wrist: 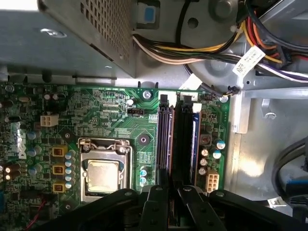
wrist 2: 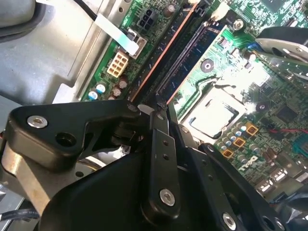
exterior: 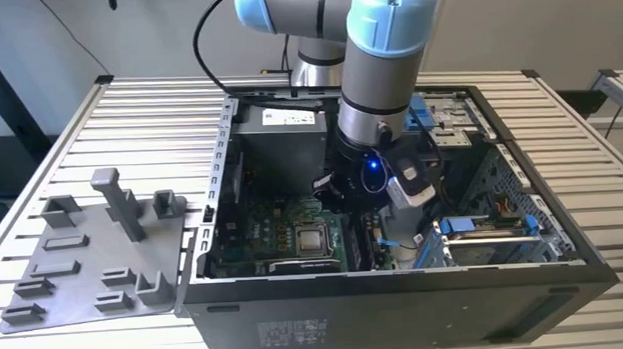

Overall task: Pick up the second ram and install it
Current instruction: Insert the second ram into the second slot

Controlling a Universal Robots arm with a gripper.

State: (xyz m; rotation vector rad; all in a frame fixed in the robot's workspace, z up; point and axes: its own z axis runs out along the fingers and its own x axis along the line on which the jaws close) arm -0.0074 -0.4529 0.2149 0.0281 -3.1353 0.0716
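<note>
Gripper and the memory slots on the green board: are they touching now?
Cannot tell. In both wrist views the gripper sits right over the near end of the memory slots, and its black body hides the meeting place.

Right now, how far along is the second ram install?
Done: pickup, it seems; the grey holder tray holds no board. In hand: the hand sits over the memory slots, where a dark board, likely the second ram, stands. Left: full seating; I cannot tell that.

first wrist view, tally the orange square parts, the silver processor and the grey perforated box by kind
orange square components: 3
silver square processor: 1
grey perforated metal box: 1
total: 5
</note>
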